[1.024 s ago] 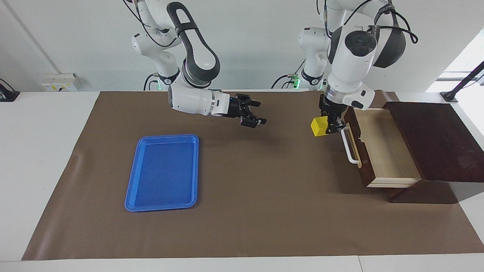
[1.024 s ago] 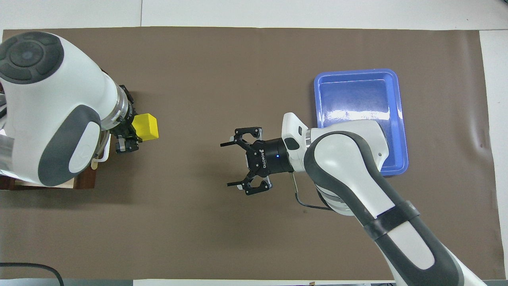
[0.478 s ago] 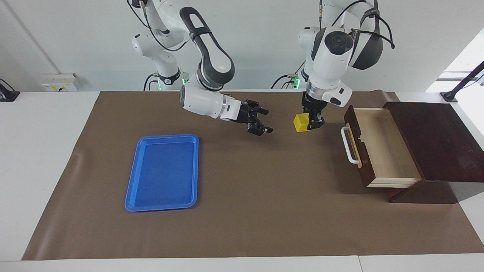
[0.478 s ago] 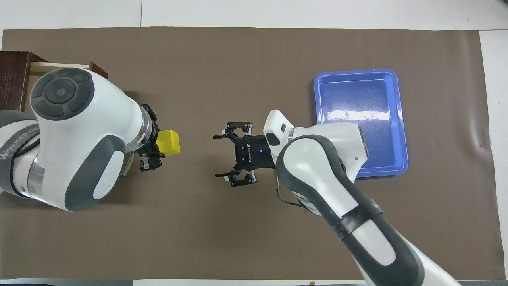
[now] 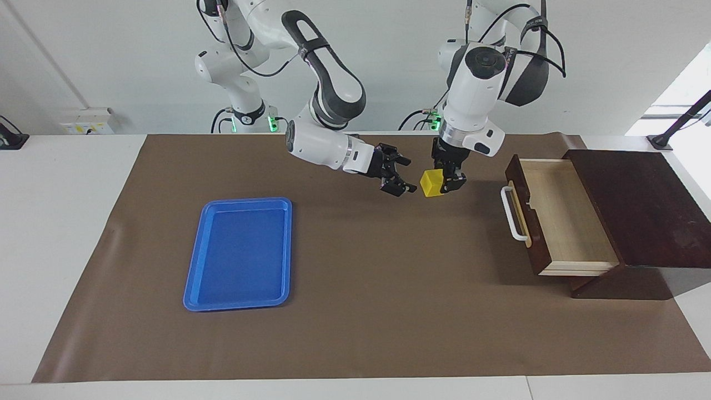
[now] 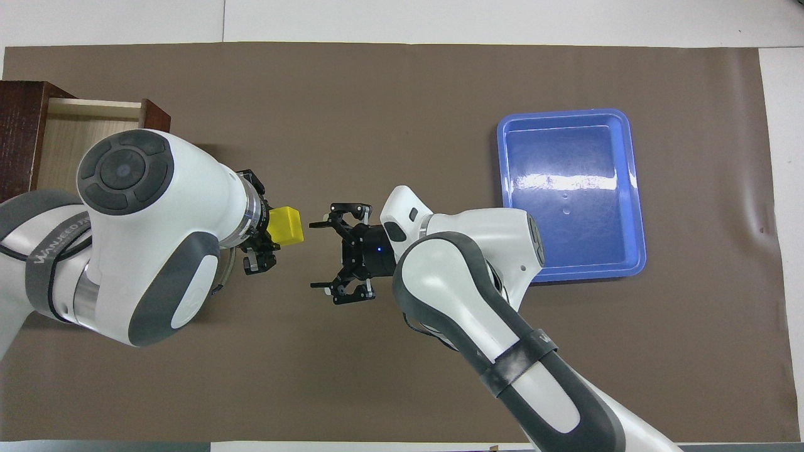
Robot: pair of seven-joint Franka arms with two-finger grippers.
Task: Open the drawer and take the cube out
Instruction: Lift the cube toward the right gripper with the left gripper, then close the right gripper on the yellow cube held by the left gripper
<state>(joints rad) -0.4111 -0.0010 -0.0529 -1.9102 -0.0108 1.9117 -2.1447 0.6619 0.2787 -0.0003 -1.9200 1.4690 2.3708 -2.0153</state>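
Yellow, the cube (image 5: 431, 183) is gripped by the left claw (image 5: 449, 183) over the worktop (image 5: 355, 311), beside the drawer (image 5: 547, 216). The right claw (image 5: 401, 176), spread open just beside the cube, should be closed squarely on free faces before release.

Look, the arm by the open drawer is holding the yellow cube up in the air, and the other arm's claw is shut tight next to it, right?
Nearly. The left gripper does hold the yellow cube above the brown mat, clear of the open drawer. But the right gripper isn't shut: the overhead view shows its fingers spread wide open, pointing at the cube and not touching it.
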